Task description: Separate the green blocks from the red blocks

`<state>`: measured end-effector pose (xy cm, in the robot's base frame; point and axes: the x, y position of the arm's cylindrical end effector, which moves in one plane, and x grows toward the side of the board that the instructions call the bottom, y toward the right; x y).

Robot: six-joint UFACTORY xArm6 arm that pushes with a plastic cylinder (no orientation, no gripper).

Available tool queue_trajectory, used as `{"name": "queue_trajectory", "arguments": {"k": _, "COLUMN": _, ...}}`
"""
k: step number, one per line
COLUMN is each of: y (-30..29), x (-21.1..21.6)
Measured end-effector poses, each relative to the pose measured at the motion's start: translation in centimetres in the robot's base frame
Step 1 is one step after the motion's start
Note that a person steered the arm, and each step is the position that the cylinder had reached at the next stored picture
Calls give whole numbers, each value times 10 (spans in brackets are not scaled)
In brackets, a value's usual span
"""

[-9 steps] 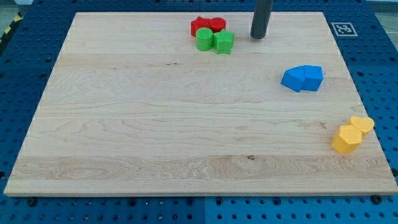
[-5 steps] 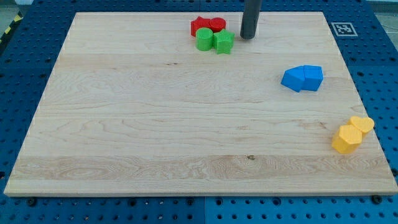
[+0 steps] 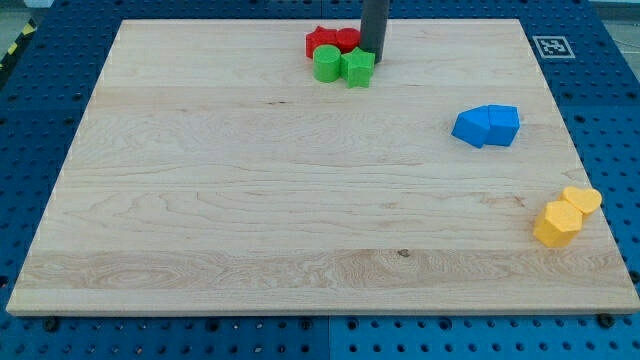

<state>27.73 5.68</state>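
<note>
Nothing is separated yet: on the bench, two red blocks and two green blocks sit touching near the view's top; my tip, no hand, grasping nothing, stands against their right side.

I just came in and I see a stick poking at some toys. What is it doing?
That stick is a robot arm's rod. My tip is at the view's top, right beside the green star-shaped block on its right side, close to the red blocks. The green round block sits just left of the star one, and both greens still huddle right below the reds, so they are not yet separated. The blue blocks and yellow blocks lie far off on the wooden board, at the view's right.
</note>
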Motion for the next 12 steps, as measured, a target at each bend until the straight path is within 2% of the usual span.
{"name": "queue_trajectory", "arguments": {"k": 8, "y": -108, "x": 2}}
{"name": "queue_trajectory", "arguments": {"k": 9, "y": -115, "x": 5}}
{"name": "queue_trajectory", "arguments": {"k": 10, "y": -110, "x": 26}}
{"name": "queue_trajectory", "arguments": {"k": 12, "y": -90, "x": 6}}
